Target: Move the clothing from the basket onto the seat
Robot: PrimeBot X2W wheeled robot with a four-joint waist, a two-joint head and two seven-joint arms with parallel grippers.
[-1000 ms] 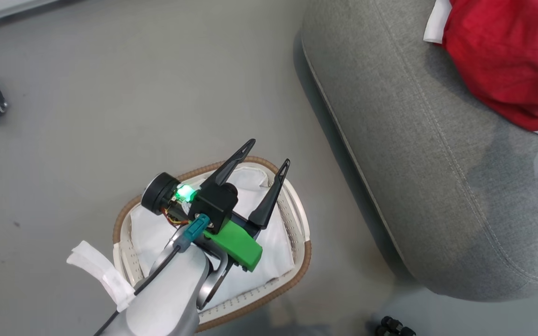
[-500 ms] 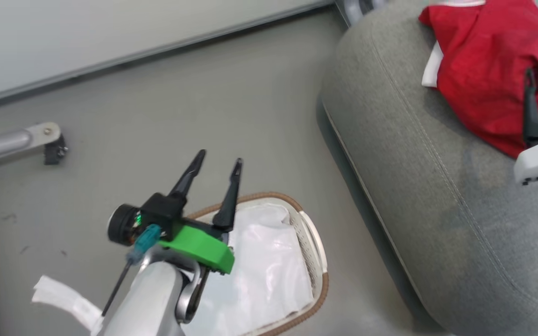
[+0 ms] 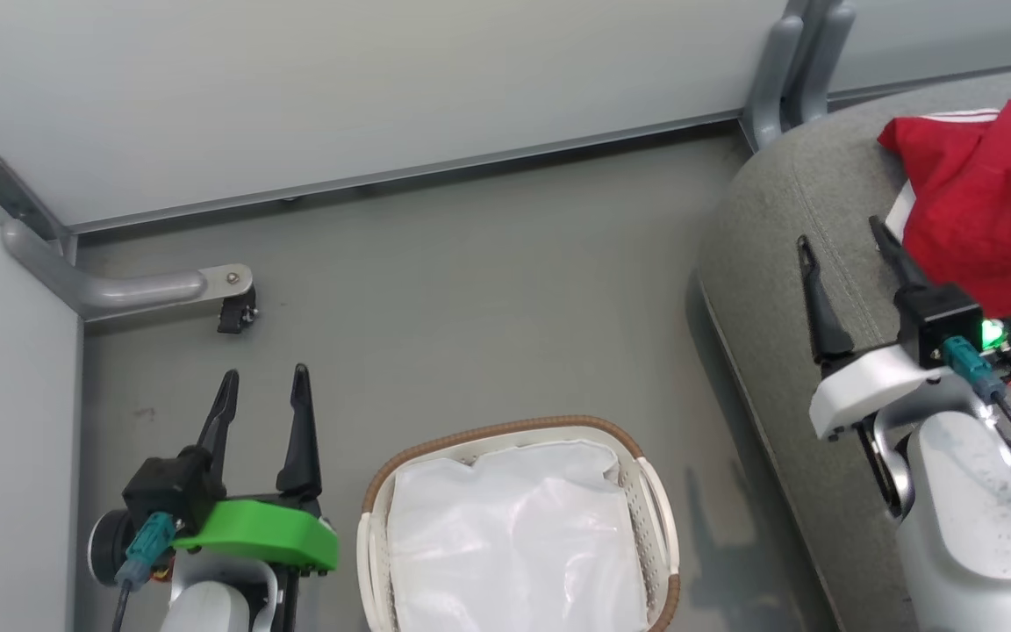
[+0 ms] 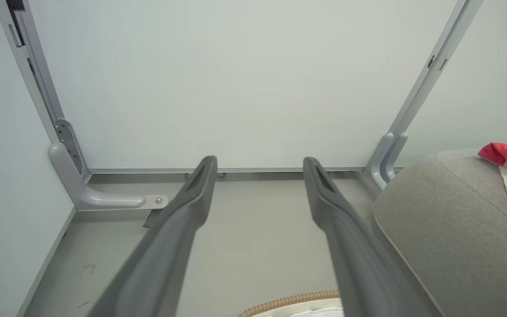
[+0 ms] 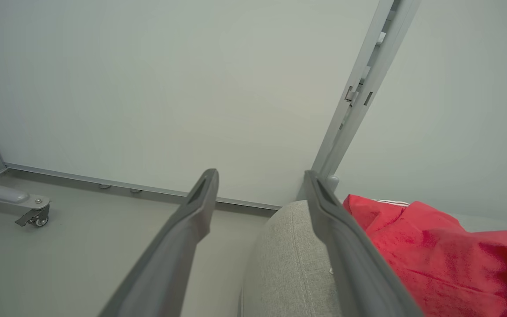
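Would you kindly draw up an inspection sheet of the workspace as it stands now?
Surface: grey floor, bare between basket and wall.
Job's things: red clothing lies on the grey seat; the basket stands on the floor and shows its white lining cloth, with no red in it.
Clutter: nothing seen.
Grippers: left gripper open, over the floor to the left of the basket; right gripper open, over the seat's edge beside the clothing; both hold nothing.
Cables: a black cable with teal plug runs along the right wrist, and another along the left.
Surroundings: pale wall panels; grey frame foot with castor.
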